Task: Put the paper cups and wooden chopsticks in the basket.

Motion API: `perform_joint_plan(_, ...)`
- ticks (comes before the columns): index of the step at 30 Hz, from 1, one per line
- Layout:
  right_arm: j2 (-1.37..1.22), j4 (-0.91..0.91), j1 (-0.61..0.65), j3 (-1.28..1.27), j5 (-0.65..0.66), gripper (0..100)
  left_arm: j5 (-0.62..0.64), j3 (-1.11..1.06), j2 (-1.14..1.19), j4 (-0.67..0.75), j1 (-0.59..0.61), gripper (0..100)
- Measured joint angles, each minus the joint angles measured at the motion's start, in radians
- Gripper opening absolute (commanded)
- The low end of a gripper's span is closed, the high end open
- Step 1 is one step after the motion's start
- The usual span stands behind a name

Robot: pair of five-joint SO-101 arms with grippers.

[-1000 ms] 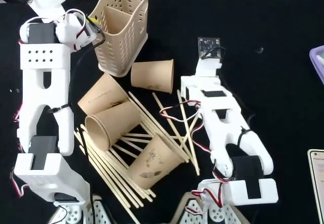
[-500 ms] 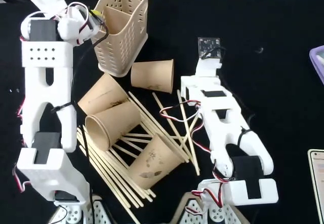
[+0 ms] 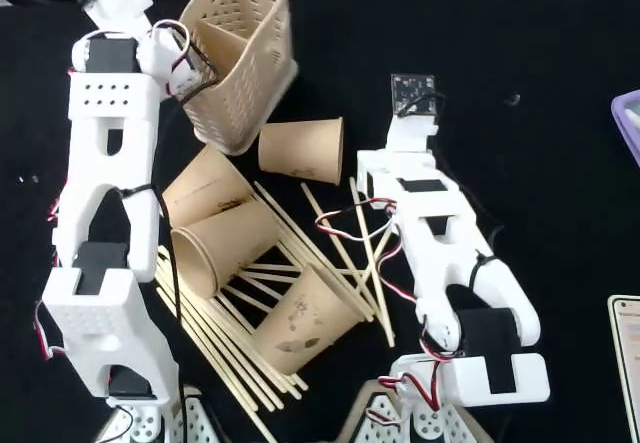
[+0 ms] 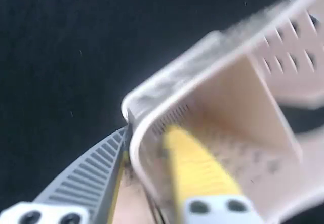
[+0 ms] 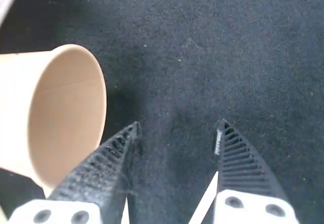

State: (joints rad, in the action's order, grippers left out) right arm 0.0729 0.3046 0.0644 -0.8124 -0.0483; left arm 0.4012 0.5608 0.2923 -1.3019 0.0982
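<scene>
The beige slotted basket (image 3: 250, 23) stands tilted at the back left, with a divider inside it. My left gripper (image 3: 195, 68) is shut on the basket's near wall; in the left wrist view (image 4: 147, 130) the grey finger is outside the basket (image 4: 243, 92) and the yellow finger (image 4: 197, 168) inside. Three paper cups (image 3: 300, 150) (image 3: 205, 188) (image 3: 225, 243) lie on their sides, plus another (image 3: 305, 318) nearer the front. Wooden chopsticks (image 3: 250, 338) lie scattered among and under them. My right gripper (image 5: 177, 128) is open over bare cloth, beside the mouth of a lying cup (image 5: 61, 118).
A black cloth (image 3: 520, 53) covers the table, with free room at the back right. A purple object (image 3: 628, 123) and a card (image 3: 626, 348) sit at the right edge. The right arm's white body (image 3: 440, 253) lies beside the chopsticks.
My left arm has swung toward the basket and taken its wall; the basket has tipped and turned. The right arm, cups and chopsticks have not moved.
</scene>
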Motion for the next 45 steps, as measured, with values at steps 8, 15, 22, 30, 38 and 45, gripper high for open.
perform_joint_plan(8, 0.000, 0.000, 0.000, 0.000, 0.000, 24.0, -0.477, 0.011, 0.028, 0.094, -0.038, 3)
perform_joint_plan(15, 0.000, 0.000, 0.000, 0.000, 0.000, 24.0, -0.526, 0.011, 0.028, 0.114, -0.041, 18)
perform_joint_plan(22, 0.000, 0.000, 0.000, 0.000, 0.000, 24.0, -0.502, 0.040, 0.029, 0.115, -0.038, 21)
perform_joint_plan(30, 0.084, 0.150, 0.000, 0.026, 0.000, 24.0, -0.413, 0.288, 0.028, -0.044, -0.026, 21)
perform_joint_plan(38, 0.341, 0.161, 0.138, -0.110, 0.000, 24.0, -0.399, 0.308, 0.029, -0.187, -0.028, 22)
perform_joint_plan(45, 0.396, 0.063, 0.161, -0.192, 0.000, 24.0, -0.184, 0.155, 0.029, -0.127, -0.021, 20)
